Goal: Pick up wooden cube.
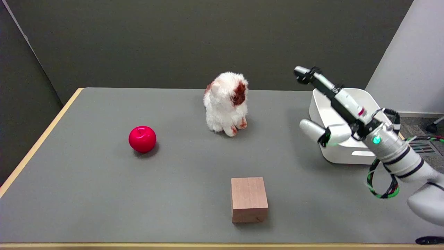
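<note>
Nothing is done yet: the wooden cube (249, 199) sits untouched at lower centre, while the right hand (333, 111) hovers at right, fingers spread wide, empty.

The right hand (333, 111) is held in the air with its fingers spread and nothing in them, in front of a white bin (343, 156). The wooden cube (249, 198) is seen on the grey worktop (86, 194), below and left of the hand, well apart. A plush toy (227, 104) and a red apple (142, 139) are set farther left.
</note>
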{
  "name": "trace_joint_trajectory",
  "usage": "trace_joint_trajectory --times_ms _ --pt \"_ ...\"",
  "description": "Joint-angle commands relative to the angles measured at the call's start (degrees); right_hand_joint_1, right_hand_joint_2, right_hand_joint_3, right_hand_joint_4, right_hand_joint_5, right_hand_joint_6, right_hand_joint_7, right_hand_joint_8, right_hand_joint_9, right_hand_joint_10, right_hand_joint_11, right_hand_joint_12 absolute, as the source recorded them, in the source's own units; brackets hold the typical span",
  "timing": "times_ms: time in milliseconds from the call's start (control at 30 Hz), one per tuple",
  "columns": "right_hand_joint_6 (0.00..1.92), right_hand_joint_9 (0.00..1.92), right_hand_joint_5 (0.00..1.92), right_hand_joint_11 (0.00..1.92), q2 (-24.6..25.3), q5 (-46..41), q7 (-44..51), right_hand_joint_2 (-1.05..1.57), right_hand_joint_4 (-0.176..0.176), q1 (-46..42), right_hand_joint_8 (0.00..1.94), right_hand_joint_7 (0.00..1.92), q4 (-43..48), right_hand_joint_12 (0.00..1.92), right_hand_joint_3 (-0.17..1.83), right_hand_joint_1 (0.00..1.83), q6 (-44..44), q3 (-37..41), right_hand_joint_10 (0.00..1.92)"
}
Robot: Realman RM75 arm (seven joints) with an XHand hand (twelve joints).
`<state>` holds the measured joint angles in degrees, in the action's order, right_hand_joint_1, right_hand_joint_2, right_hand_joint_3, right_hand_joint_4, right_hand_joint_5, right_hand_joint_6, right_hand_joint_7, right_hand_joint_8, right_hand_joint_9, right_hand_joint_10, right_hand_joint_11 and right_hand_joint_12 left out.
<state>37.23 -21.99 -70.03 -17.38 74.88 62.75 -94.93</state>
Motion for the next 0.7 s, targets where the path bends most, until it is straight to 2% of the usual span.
trace_joint_trajectory --times_ms 33,67,133,200,267,367,467,567,700 --pt "0.34 0.03 0.08 0.00 5.5 11.7 8.7 0.58 -0.153 -8.1 0.29 0.14 -1.3 0.82 0.92 0.54 12.6 0.2 0.51" --pt "0.34 0.05 0.10 0.00 5.4 11.4 5.9 0.59 -0.148 -8.3 0.28 0.17 -2.6 0.85 0.90 0.53 13.6 0.0 0.54" --pt "0.42 0.10 0.11 0.00 5.0 12.0 -0.9 0.57 -0.147 -8.1 0.37 0.20 -4.8 0.98 0.95 0.50 15.0 -0.4 0.64" --pt "0.42 0.12 0.13 0.00 4.8 15.3 -8.4 0.57 -0.147 -6.6 0.38 0.22 -7.1 1.01 0.95 0.51 16.3 -1.3 0.65" --pt "0.38 0.12 0.14 0.00 5.0 19.0 -11.1 0.58 -0.149 -5.2 0.34 0.24 -8.4 1.04 0.88 0.50 17.2 -1.7 0.64" --pt "0.40 0.08 0.10 0.00 5.3 22.6 -12.1 0.55 -0.153 -3.9 0.37 0.19 -8.6 0.97 0.91 0.46 17.3 -1.9 0.63" --pt "0.33 0.01 0.09 0.00 6.0 23.7 -11.7 0.57 -0.170 -3.7 0.29 0.14 -7.9 0.86 0.83 0.49 16.2 -1.6 0.57" --pt "0.39 0.00 0.02 0.00 6.2 23.7 -10.4 0.52 -0.176 -3.4 0.42 0.05 -7.7 0.75 0.95 0.61 15.2 -1.4 0.49" --pt "0.40 0.00 0.02 0.00 6.2 26.8 -8.7 0.51 -0.176 -3.3 0.41 0.04 -5.6 0.73 0.95 0.61 10.1 -1.4 0.45"
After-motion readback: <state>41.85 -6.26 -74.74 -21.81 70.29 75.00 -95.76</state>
